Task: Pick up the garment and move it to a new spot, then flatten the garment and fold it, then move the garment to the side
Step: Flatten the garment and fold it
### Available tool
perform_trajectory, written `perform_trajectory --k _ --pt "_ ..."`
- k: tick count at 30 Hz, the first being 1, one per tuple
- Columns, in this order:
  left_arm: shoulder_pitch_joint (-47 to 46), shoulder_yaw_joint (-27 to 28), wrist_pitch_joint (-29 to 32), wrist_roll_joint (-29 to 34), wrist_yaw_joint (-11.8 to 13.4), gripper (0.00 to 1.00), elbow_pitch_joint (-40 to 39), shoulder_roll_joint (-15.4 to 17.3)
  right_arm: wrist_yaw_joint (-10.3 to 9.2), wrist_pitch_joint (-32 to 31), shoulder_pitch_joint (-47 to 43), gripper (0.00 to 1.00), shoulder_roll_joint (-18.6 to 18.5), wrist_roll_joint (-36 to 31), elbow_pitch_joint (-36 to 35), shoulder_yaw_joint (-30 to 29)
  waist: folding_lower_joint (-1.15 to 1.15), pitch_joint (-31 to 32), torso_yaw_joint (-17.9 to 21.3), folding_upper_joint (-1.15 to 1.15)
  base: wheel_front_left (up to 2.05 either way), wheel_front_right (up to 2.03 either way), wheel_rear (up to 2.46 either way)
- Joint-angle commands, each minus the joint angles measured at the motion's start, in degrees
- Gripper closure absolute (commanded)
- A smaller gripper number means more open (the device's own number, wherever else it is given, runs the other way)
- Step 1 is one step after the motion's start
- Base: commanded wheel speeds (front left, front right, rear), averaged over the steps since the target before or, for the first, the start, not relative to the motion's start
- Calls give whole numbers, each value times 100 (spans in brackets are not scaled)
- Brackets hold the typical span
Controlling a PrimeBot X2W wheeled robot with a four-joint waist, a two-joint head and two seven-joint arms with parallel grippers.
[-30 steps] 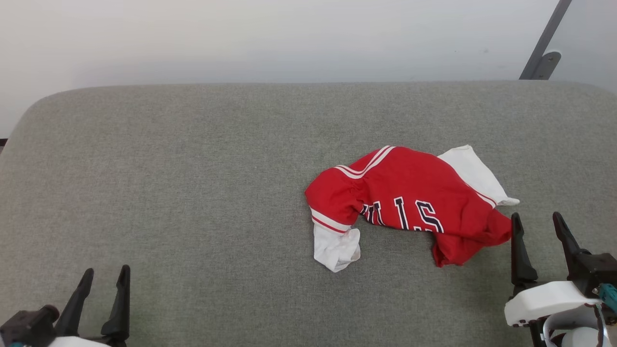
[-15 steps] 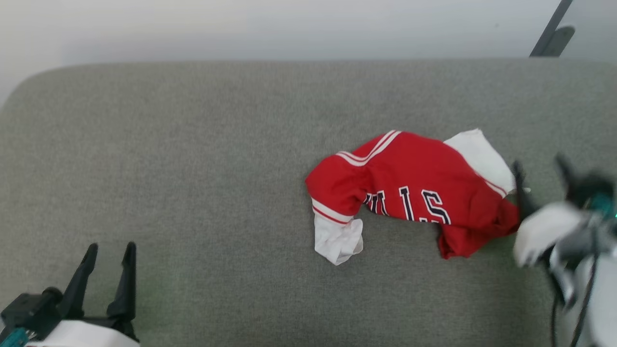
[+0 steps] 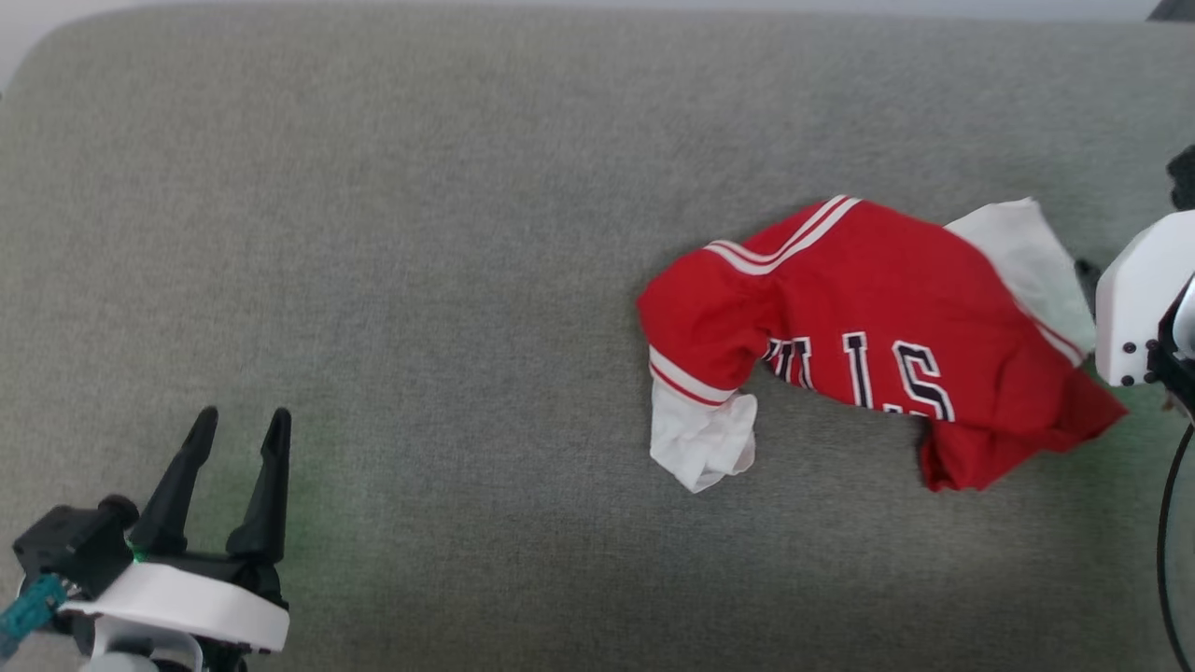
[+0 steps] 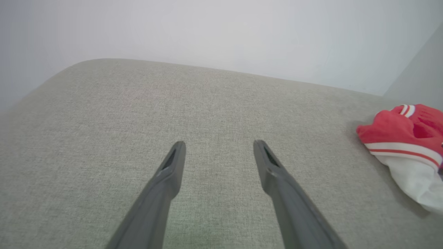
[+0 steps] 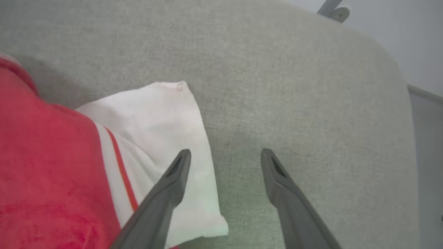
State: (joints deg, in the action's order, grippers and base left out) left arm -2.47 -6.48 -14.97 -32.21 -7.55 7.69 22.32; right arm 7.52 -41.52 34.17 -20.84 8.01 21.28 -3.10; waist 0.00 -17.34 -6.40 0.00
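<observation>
The garment (image 3: 878, 345) lies crumpled on the grey cushion, right of centre, red with dark lettering and a white sleeve at each end. My right gripper (image 5: 225, 152) is open at the garment's right end. One of its fingers (image 5: 166, 197) hangs over the white sleeve (image 5: 155, 121), and the other is over bare cushion. Its white wrist housing (image 3: 1141, 299) shows at the right edge, beside the sleeve. My left gripper (image 3: 240, 420) is open and empty at the lower left, far from the garment (image 4: 405, 138).
The grey fabric cushion (image 3: 420, 233) spans the head view, with rounded far corners and a pale wall (image 4: 221, 31) behind. A grey metal bracket (image 5: 332, 8) stands past its far right corner. Bare cushion stretches left of the garment.
The head camera has tilted down and closer, so the whole picture shifted. My right gripper moved forward from the front right up to the garment's right white sleeve. The garment lies as before.
</observation>
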Motion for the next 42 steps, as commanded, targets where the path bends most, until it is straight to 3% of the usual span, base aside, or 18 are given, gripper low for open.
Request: perform_trajectory --k 1,12,13,14,22,30,35,39,41,42 --pt "-99 -17 -31 -46 15 0 -5 46 -6 -181 56 0 -21 104 26 61 0 -164 -85 0 0 0 0" --pt "-373 -181 -31 -193 15 0 -45 198 -5 -763 -108 1 191 152 70 58 0 -646 -122 0 0 0 0" --pt "-395 -194 -31 -191 15 0 -45 211 -5 -789 -132 67 231 140 86 56 0 -655 -114 0 0 0 0" --pt "-416 -205 -31 -196 15 0 -42 225 -5 -788 -134 100 261 135 97 13 0 -659 -101 0 0 0 0" --pt "-434 -235 -31 -144 15 0 -90 273 -16 -189 152 100 323 -172 -61 -829 0 -504 84 0 0 0 0" --pt "-483 -268 -32 -161 15 0 -181 381 -16 398 125 100 166 -804 -483 -2584 0 -555 206 0 0 0 0" --pt "-526 -303 -32 -208 15 0 -226 454 -16 754 19 100 403 -1386 -662 -3618 0 -705 252 0 0 0 0" --pt "-585 -361 -32 -230 15 0 -245 590 -9 1009 35 100 863 -1653 -725 -3813 0 -784 314 0 0 0 0" --pt "-655 -445 -32 -248 15 0 -280 641 -11 1188 103 2 954 -1687 -659 -3815 0 -778 354 0 0 0 0" --pt "-720 -506 -32 -267 15 0 -311 702 -11 1333 148 0 962 -1691 -606 -3815 0 -752 365 0 0 0 0"
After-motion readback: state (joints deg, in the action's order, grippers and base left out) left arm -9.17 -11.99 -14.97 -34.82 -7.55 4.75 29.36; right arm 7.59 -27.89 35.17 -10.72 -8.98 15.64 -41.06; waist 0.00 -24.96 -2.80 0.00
